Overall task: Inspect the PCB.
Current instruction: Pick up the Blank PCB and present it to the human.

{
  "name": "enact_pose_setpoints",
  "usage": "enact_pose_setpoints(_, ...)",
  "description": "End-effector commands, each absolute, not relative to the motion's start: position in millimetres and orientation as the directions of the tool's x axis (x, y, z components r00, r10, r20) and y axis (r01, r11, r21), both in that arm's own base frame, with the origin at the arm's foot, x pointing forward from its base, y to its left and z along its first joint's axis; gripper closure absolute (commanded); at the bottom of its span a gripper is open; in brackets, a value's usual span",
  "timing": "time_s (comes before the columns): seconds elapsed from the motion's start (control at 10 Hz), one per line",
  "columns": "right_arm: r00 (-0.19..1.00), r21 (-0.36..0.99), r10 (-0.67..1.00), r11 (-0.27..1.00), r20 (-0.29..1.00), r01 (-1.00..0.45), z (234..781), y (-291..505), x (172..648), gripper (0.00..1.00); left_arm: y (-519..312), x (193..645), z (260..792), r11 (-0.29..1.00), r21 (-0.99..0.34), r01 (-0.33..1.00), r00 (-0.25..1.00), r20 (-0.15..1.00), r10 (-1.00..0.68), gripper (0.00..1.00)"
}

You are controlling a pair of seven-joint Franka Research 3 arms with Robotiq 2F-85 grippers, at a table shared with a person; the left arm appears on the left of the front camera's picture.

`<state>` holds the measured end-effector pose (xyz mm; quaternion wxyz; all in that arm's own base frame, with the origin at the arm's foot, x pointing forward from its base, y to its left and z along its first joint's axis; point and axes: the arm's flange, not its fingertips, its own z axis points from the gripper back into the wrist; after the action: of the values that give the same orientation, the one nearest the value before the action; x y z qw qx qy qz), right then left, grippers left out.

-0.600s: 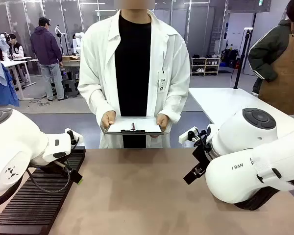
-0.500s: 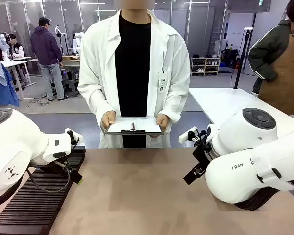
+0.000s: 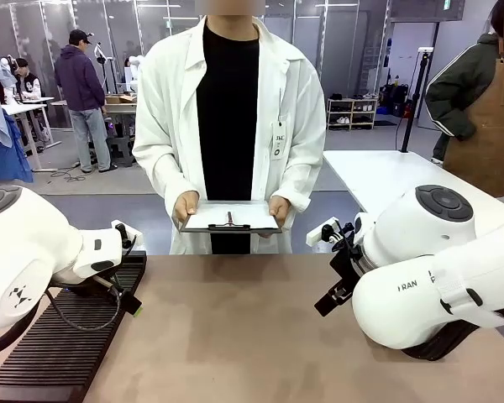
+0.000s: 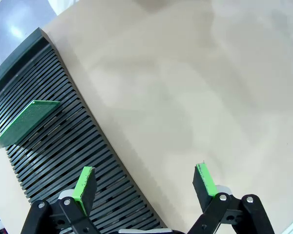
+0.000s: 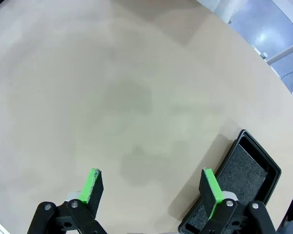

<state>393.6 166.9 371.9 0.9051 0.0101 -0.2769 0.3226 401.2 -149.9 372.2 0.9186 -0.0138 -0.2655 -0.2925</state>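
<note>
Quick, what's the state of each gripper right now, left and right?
Left gripper: jaws open, holding nothing.
Right gripper: jaws open, holding nothing.

**Tan counter (image 3: 235, 336) with a black rack (image 3: 67, 357) and a black tray (image 5: 244, 170)**

The counter is a smooth, pale tan surface with faint darker patches. In the front view the long ribbed rack lies flat on its left side, its close-set slats running crosswise. The rack reaches from near the far edge down to the bottom of the picture. In the right wrist view the shallow tray, rectangular with rounded corners, lies flat on the same tan top. It is lined with dark grey speckled foam and casts a soft shadow on the counter beside it.
</note>
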Motion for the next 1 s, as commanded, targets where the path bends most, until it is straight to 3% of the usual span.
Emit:
enact_pose_setpoints(0.0, 0.64, -0.159, 0.577, 0.793, 0.508, -0.588, 371.8, 166.9, 393.6, 0.0, -149.8, 401.2, 372.2, 0.829, 0.13, 0.544, 0.688, 0.496, -0.53, 0.0)
enact_pose_setpoints(0.3, 0.639, -0.16, 0.578, 0.792, 0.508, -0.59, 371.9, 166.9, 393.6, 0.0, -149.9, 401.2, 372.2, 0.829, 0.13, 0.545, 0.688, 0.496, -0.53, 0.0)
enact_pose_setpoints(0.4, 0.63, -0.119, 0.575, 0.78, 0.522, -0.614, 400.3, 163.5, 392.8, 0.0, -146.7, 406.2, 396.6, 0.81, 0.149, 0.568, 0.671, 0.487, -0.56, 0.0)
enact_pose_setpoints(0.6, 0.673, 0.026, 0.522, 0.78, 0.524, -0.625, 455.6, 148.6, 385.5, 0.0, -122.1, 403.2, 448.4, 0.77, 0.018, 0.638, 0.681, 0.455, -0.575, 0.0)
enact_pose_setpoints(0.9, 0.742, 0.339, 0.383, 0.71, 0.551, -0.617, 497.3, 88.9, 372.2, 0.0, -61.5, 385.5, 492.7, 0.665, -0.369, 0.649, 0.748, 0.466, -0.472, 0.0)
